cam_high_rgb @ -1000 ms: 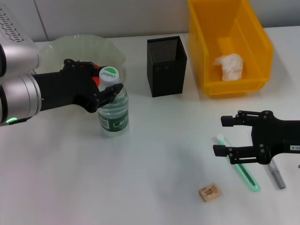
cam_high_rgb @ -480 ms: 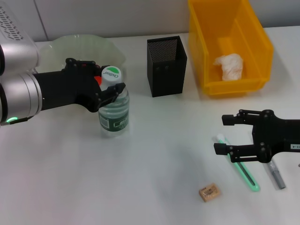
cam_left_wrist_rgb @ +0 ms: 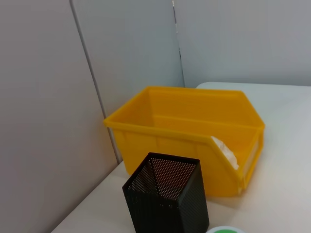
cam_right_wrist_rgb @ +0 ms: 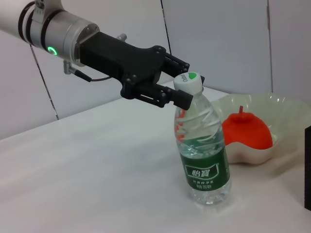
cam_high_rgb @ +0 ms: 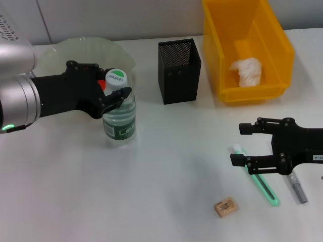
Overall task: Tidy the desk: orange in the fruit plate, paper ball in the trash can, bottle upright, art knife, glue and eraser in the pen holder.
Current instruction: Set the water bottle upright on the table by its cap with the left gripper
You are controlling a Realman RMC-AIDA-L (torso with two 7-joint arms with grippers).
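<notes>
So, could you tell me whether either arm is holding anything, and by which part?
The left tool holds the bottle by its neck, below the cap; the right tool holds nothing.

So the bottle sits a bit further toward the robot's left than a second ago, and its cap now points more straight up, so it looks closer to upright. The left tool shifts the same way along with it, fingers clamped at the neck just under the cap, the arm pulled back slightly too.
</notes>
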